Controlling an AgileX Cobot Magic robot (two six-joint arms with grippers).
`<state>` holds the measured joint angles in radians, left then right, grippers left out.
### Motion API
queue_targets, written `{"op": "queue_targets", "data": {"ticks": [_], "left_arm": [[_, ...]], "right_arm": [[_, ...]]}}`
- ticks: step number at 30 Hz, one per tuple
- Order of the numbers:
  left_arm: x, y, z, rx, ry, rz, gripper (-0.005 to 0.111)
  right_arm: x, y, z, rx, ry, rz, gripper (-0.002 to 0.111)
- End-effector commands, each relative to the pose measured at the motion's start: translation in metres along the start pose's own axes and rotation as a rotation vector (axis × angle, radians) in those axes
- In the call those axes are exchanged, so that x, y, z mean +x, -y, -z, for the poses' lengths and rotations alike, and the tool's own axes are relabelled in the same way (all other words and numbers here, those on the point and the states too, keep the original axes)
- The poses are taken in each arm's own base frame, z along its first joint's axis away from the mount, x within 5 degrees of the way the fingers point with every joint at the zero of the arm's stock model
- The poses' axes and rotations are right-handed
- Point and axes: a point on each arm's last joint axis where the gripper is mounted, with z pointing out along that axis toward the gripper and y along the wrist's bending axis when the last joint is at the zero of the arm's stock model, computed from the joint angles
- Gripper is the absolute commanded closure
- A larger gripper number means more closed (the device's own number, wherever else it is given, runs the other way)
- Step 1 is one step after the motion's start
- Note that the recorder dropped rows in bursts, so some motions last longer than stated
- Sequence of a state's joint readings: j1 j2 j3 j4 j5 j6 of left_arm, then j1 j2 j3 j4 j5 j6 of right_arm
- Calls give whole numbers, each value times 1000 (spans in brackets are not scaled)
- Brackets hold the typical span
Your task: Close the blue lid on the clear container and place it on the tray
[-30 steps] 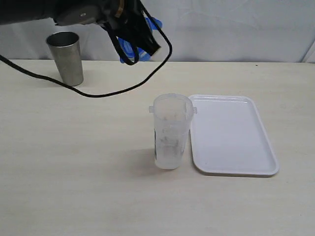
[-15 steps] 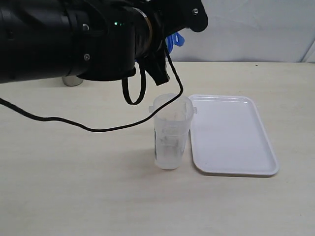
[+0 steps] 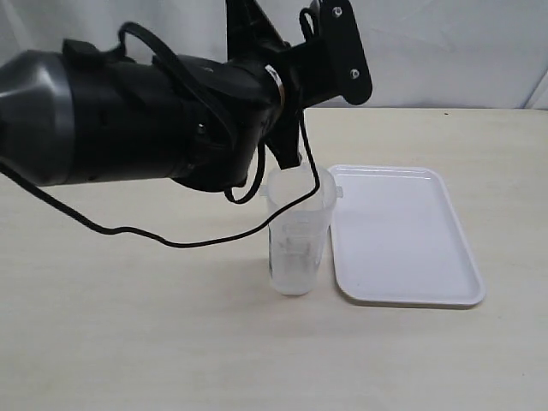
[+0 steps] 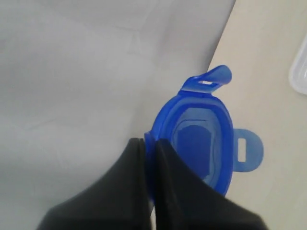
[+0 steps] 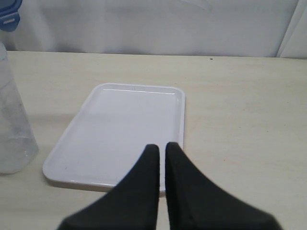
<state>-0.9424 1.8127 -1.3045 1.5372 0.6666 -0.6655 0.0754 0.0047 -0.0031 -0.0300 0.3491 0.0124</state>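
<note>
The blue lid hangs in the air with its flaps spread, its underside towards the left wrist camera. My left gripper is shut on the lid's rim. In the exterior view the big black left arm hides both lid and gripper; it reaches over the clear container, which stands upright and open-topped just left of the white tray. A corner of the blue lid shows above the clear container in the right wrist view. My right gripper is shut and empty, in the air short of the near edge of the tray.
A black cable hangs in a loop from the left arm. A white backdrop closes off the far side of the table.
The left arm has swung right and towards the camera with the lid, ending over the container. It now covers the steel cup and the lid in the exterior view.
</note>
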Motion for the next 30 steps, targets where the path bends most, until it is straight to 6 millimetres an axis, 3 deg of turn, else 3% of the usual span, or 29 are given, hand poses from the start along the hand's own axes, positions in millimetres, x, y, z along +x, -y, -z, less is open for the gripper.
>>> {"op": "queue_targets", "data": {"ticks": [1,9,19,30], "left_arm": [[3,12,-10,-22,-17,-3,107],[-2,15,-5,-42,-24,-40,107],[-25,32,19,-51,21,-143,107],[-29,35,28,-83,-9,-180,107]], "right_arm": [[1,0,0,4,4,-2,104],[1,0,0,4,4,-2,104],[1,0,0,4,4,-2,104],[1,0,0,4,4,-2,104]]}}
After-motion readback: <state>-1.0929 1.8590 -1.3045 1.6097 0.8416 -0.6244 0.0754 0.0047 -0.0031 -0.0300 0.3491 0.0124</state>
